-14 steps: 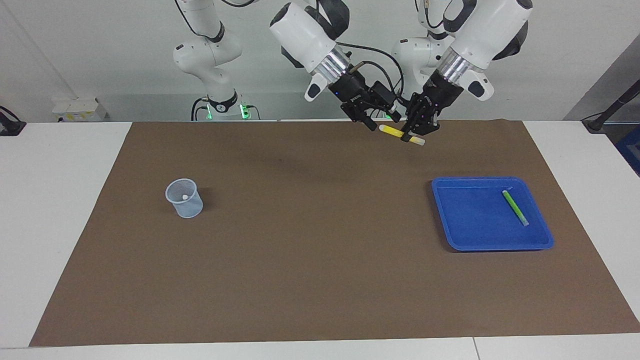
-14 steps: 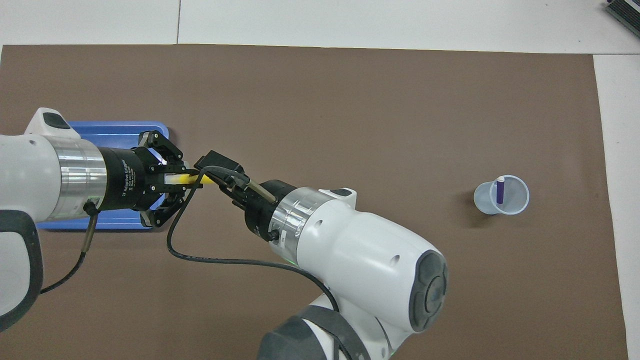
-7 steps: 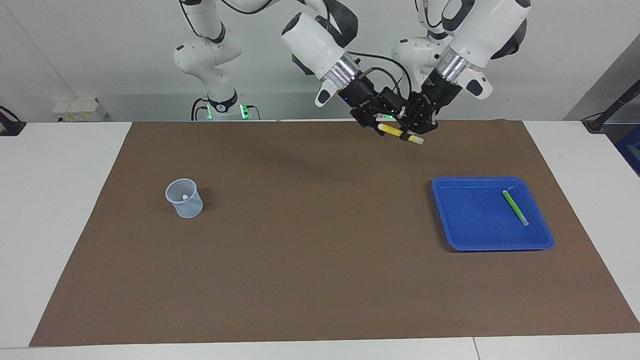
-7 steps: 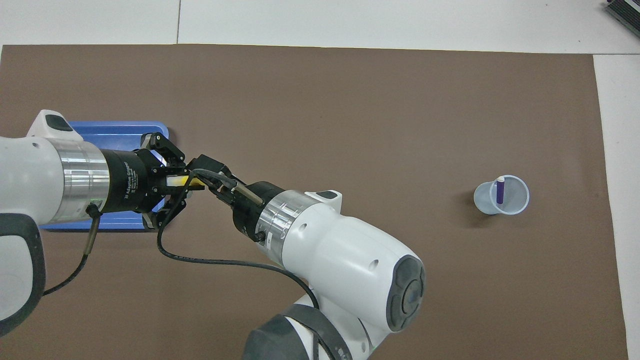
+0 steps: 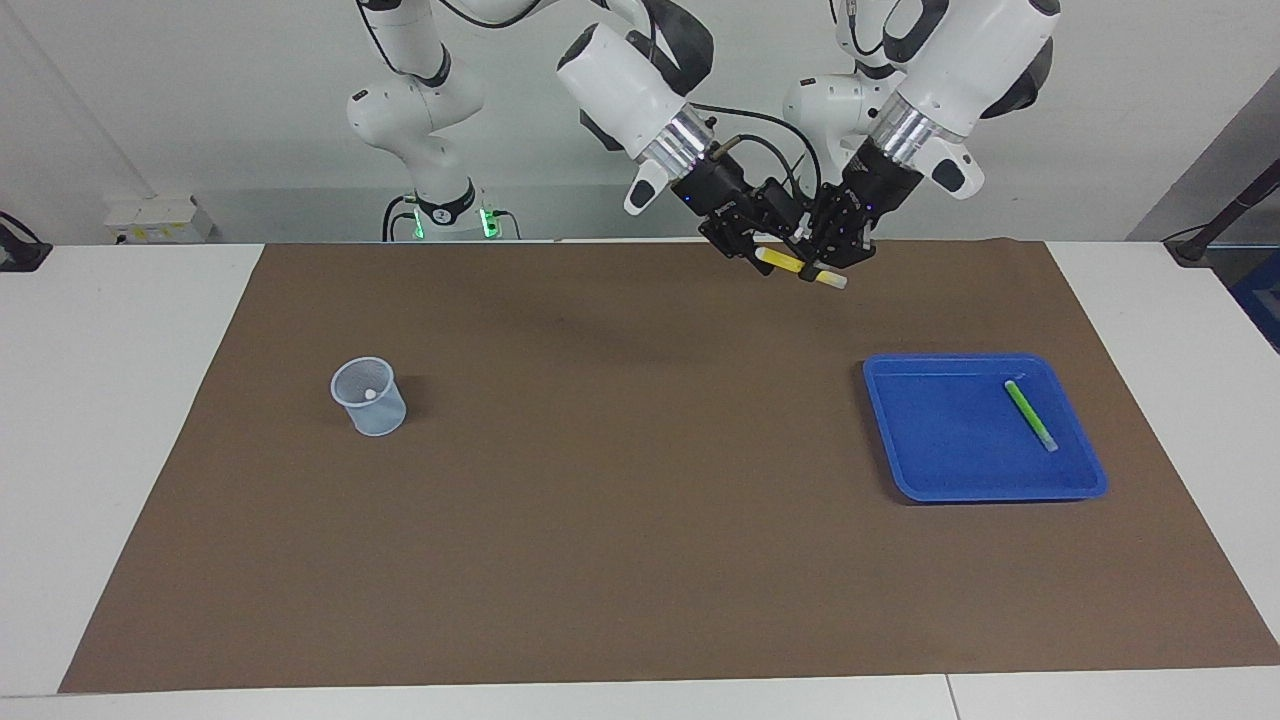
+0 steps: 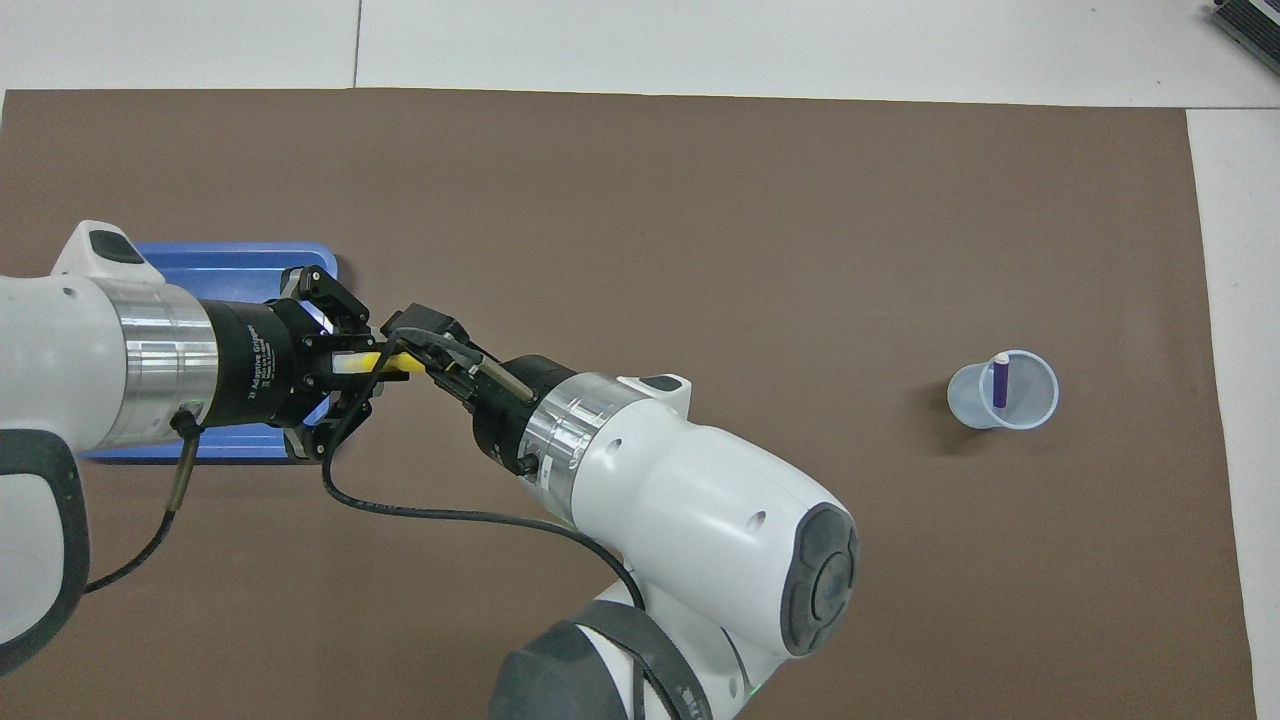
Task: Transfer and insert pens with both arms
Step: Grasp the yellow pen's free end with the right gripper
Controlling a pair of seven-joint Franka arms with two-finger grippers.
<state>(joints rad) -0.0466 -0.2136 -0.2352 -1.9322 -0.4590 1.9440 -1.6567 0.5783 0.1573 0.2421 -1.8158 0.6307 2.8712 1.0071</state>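
Facing view first, starting nearest the robots: both grippers meet in the air over the brown mat (image 5: 640, 470), above its robot-side edge and toward the left arm's end. The yellow pen (image 5: 800, 267) hangs between them, tilted, pale cap end pointing toward the left arm's end of the table. The left gripper (image 5: 838, 252) is clamped on the pen near that cap end; the right gripper (image 5: 752, 240) has its fingers around the opposite end, but whether they are pressing on it or just flanking it cannot be told. Against half a second ago, the right arm's wrist has shifted slightly and its cable hangs differently, while the pen and the left gripper sit where they were.

Farther from the robots, the blue tray (image 5: 930, 470) lies toward the left arm's end, with the green pen (image 5: 1030, 415) flat inside it, unmoved. At about the same depth, toward the right arm's end, the clear cup (image 5: 370, 398) stands upright; in the overhead view the purple pen (image 6: 1000, 382) leans inside that cup (image 6: 1030, 412), cap up, as before.
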